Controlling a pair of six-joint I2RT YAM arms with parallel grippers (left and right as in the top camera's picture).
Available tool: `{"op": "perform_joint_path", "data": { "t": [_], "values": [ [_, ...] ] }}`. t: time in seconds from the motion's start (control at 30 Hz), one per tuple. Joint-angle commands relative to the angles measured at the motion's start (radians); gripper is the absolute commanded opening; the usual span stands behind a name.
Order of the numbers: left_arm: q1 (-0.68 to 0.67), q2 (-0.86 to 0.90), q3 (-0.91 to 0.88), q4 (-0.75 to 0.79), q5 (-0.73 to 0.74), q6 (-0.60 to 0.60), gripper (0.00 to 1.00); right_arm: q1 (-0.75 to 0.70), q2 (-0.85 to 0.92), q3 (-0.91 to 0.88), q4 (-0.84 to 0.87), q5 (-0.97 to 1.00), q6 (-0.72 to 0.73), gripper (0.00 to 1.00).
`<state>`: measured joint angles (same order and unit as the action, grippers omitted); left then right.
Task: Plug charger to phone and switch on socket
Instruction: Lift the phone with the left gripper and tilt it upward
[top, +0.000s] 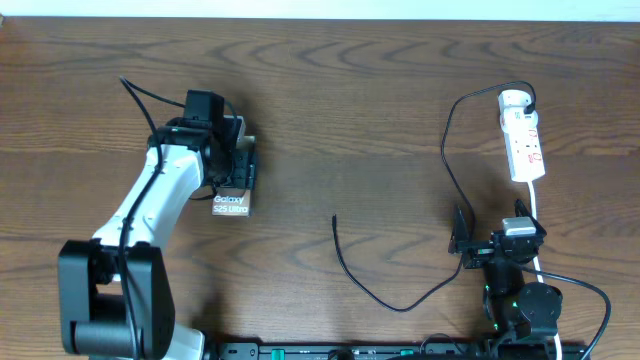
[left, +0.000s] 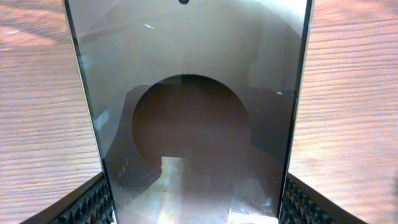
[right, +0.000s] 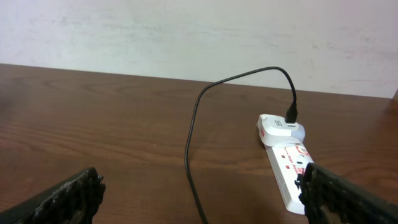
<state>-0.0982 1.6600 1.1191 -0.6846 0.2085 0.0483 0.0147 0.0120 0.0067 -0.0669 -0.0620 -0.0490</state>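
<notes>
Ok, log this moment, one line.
left gripper: shut on phone | right gripper: open, empty | charger: in socket, tip free on table

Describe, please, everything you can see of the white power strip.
The power strip is a short, elongated white plastic-looking bar with red markings. It lies flat on the wooden table at the far right, lengthwise away from the robot. The black charger cable plugs into a white adapter on its far end; a thick white cord leaves its near end. Its switch position is too small to tell.

Soft, even light with weak shadows. Left wrist view is blurry up close; the phone (left: 186, 93) glass mirrors pale glare.
</notes>
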Motion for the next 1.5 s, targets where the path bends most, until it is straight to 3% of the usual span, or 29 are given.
{"op": "perform_joint_path", "data": {
  "t": [0.0, 0.27, 0.53, 0.83, 1.0, 1.27, 1.47],
  "values": [
    [0.002, -0.053, 0.038, -0.003, 0.180, -0.040, 0.07, 0.006, -0.003, -0.001, -0.004, 0.007, -0.012, 0.99],
    [0.017, -0.074, 0.081, 0.015, 0.495, -0.224, 0.07, 0.006, -0.003, -0.001, -0.004, 0.007, -0.012, 0.99],
    [0.080, -0.074, 0.086, 0.180, 0.778, -0.649, 0.07, 0.006, -0.003, -0.001, -0.004, 0.007, -0.012, 0.99],
    [0.108, -0.074, 0.086, 0.219, 0.814, -1.152, 0.07, 0.006, -0.003, -0.001, -0.004, 0.007, -0.012, 0.99],
    [0.108, -0.074, 0.086, 0.220, 0.909, -1.413, 0.07, 0.006, -0.003, -0.001, -0.004, 0.007, -0.012, 0.99],
    [0.108, -0.074, 0.086, 0.220, 1.065, -1.740, 0.07, 0.006, -0.003, -0.001, -0.004, 0.007, -0.012, 0.99],
    [0.108, -0.074, 0.086, 0.220, 1.133, -1.843, 0.07, 0.006, -0.003, -0.001, -0.004, 0.007, -0.012, 0.99]
  ]
}}
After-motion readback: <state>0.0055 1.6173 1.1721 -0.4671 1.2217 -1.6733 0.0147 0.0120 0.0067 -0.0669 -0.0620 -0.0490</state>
